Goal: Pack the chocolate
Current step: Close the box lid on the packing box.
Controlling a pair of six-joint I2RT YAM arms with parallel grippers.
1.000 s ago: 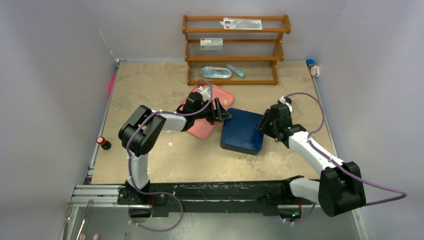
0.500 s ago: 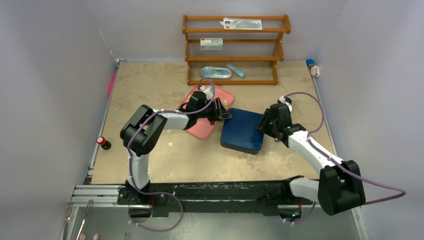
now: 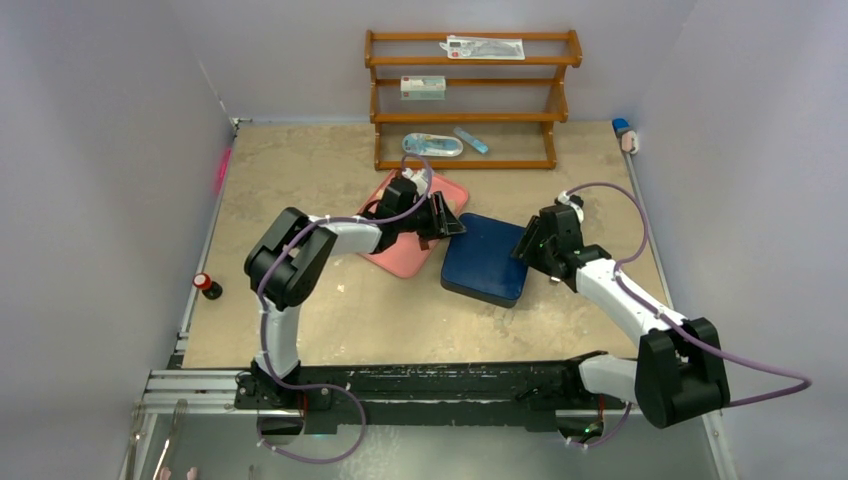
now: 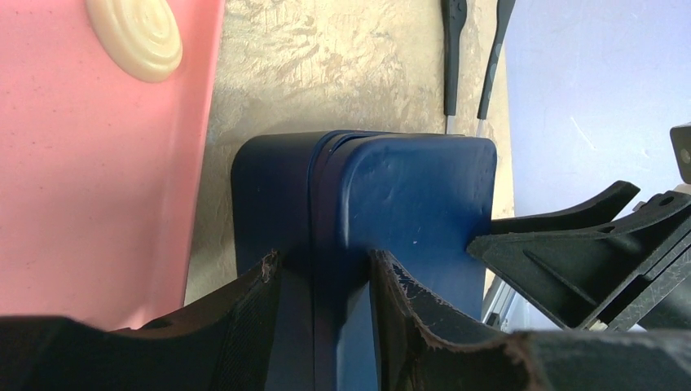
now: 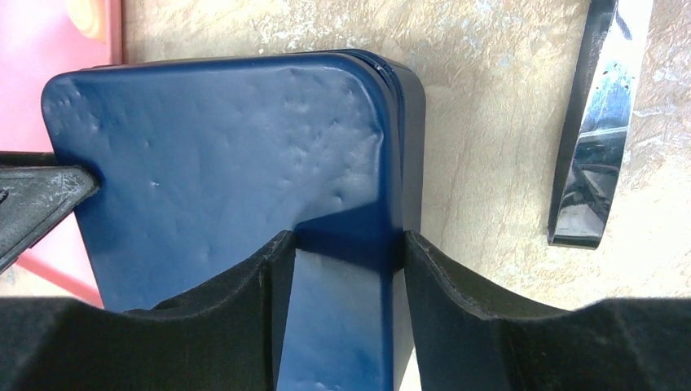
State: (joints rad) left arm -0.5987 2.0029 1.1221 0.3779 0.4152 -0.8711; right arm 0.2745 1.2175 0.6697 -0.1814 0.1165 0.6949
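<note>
A dark blue box [image 3: 487,260] lies closed on the table, its lid on. My left gripper [image 3: 447,222] is shut on the box's left edge, with the fingers straddling lid and base in the left wrist view [image 4: 322,265]. My right gripper [image 3: 528,243] is shut on the box's right edge [image 5: 342,240]. The pink tray [image 3: 400,255] lies just left of the box. One round cream-white chocolate [image 4: 134,37] sits on the tray [image 4: 81,179]. The other chocolate pieces are hidden.
A wooden shelf [image 3: 470,95] with packets stands at the back. Metal tongs [image 5: 595,138] lie on the table right of the box. A small red-capped object [image 3: 207,284] sits at the left edge, and a blue-white item [image 3: 625,133] at the far right corner.
My left gripper has shifted a little toward the far side while on the box's edge. The box has turned very slightly. My right gripper has stayed on the right edge.
</note>
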